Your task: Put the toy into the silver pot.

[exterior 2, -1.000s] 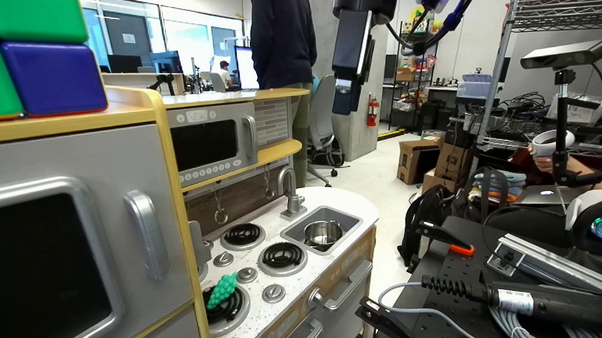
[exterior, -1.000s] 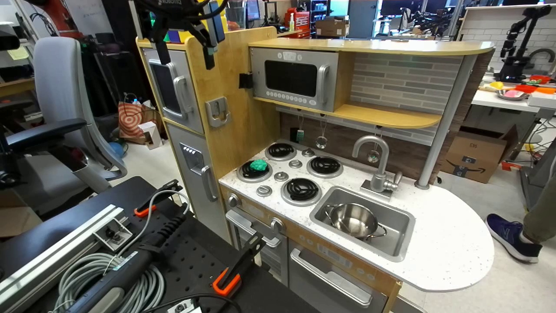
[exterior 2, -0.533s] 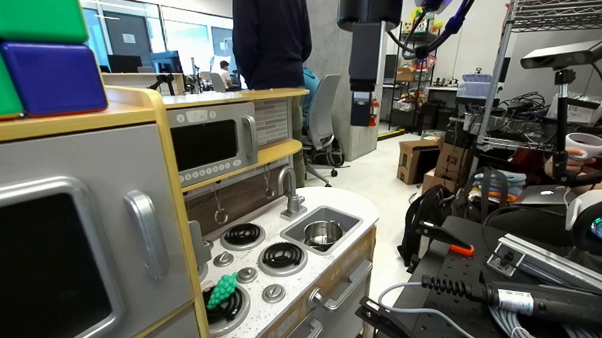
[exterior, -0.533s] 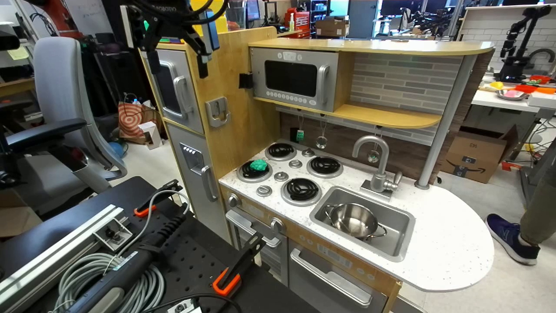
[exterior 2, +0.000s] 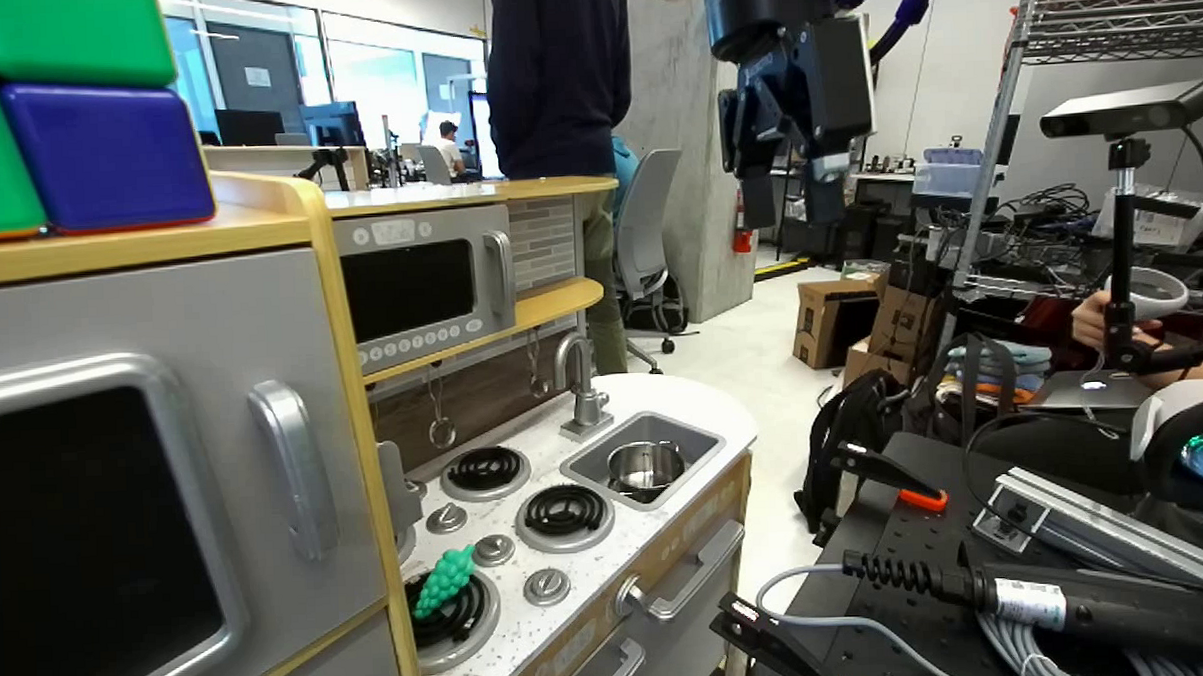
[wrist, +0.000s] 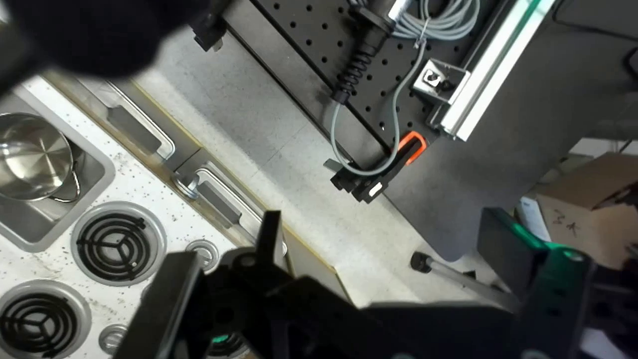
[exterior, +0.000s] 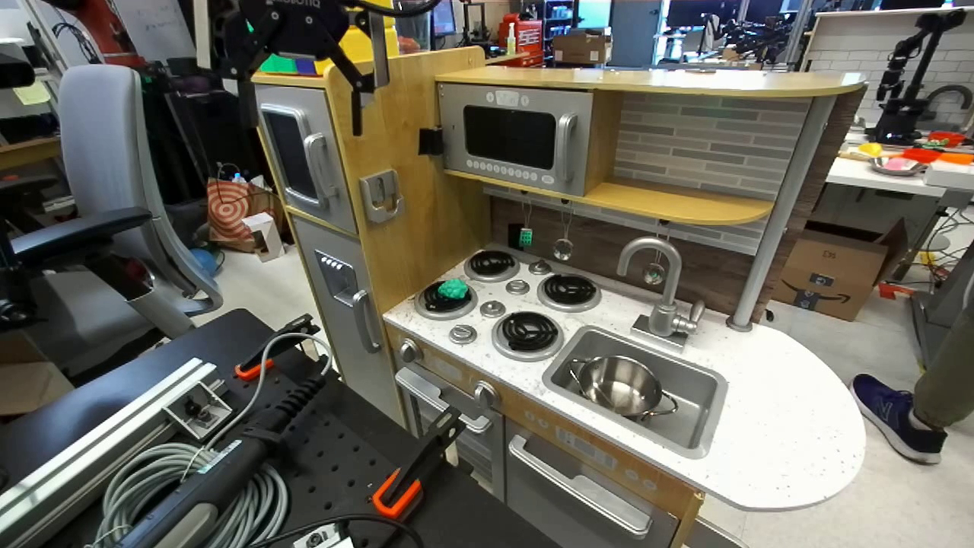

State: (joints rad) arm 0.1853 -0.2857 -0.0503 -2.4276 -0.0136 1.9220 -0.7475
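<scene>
The bright green toy (exterior: 453,289) lies on a front burner disc beside the tall cabinet. It has a bumpy, grape-like shape in an exterior view (exterior 2: 444,582). In the wrist view only a green sliver of the toy (wrist: 220,338) shows past the gripper's linkage. The silver pot (exterior: 620,386) stands upright in the sink basin; it also shows in an exterior view (exterior 2: 646,467) and at the left of the wrist view (wrist: 31,157). My gripper (exterior: 302,122) is open and empty, high above the floor in front of the kitchen unit; it also shows in an exterior view (exterior 2: 790,211) and the wrist view (wrist: 383,224).
A tall cabinet (exterior: 426,144) rises beside the stove. A microwave (exterior: 514,133) and shelf overhang the burners' back. A faucet (exterior: 663,297) stands behind the sink (exterior: 708,426). A black perforated table (exterior: 342,457) with cables and clamps (exterior: 399,491) lies in front.
My gripper has turned, so both fingers now show in both exterior views, and it has shifted right in an exterior view. The toy and pot have not moved.
</scene>
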